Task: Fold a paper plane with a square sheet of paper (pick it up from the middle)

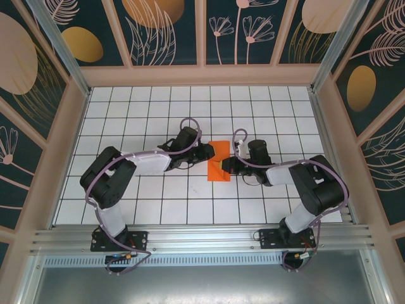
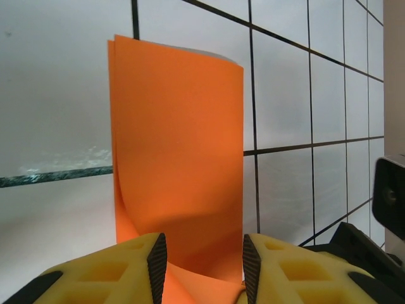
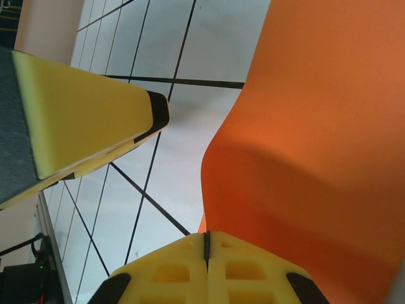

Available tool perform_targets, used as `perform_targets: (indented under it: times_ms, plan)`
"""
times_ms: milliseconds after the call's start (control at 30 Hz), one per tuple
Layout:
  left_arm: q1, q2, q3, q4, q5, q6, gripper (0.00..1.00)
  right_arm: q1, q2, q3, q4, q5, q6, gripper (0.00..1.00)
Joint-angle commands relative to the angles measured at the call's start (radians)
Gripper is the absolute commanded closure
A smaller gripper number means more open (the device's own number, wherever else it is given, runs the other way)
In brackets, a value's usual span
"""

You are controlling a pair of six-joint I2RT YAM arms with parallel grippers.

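paper (image 1: 219,161) sits mid-bench (image 1: 190,107), doubled over, between my arms. Right fingers (image 3: 253,269) shut, apparently pinching its lifted edge; the contact is hidden. Left fingers (image 2: 120,269) part-open over the far half's left edge, gripping nothing. Step looks like the first crease. Next: press the fold flat.

Gridded tabletop (image 1: 145,120); floral wall panels (image 1: 161,28), seemingly printed.
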Motion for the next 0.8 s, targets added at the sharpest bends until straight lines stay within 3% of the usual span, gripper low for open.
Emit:
perform_targets:
  times_ms: [0,267,767]
  plan:
    - [0.002,0.021,0.071,-0.02,0.004,0.049,0.6,-0.019,0.02,0.006,0.036,-0.068,0.007,0.99]
    - [0.006,0.184,0.291,-0.142,-0.001,0.101,0.64,-0.039,0.024,0.012,0.005,-0.092,-0.033,0.98]
    - [0.013,0.352,0.41,-0.174,0.048,0.132,0.66,-0.04,0.017,0.043,-0.034,-0.203,-0.092,0.97]
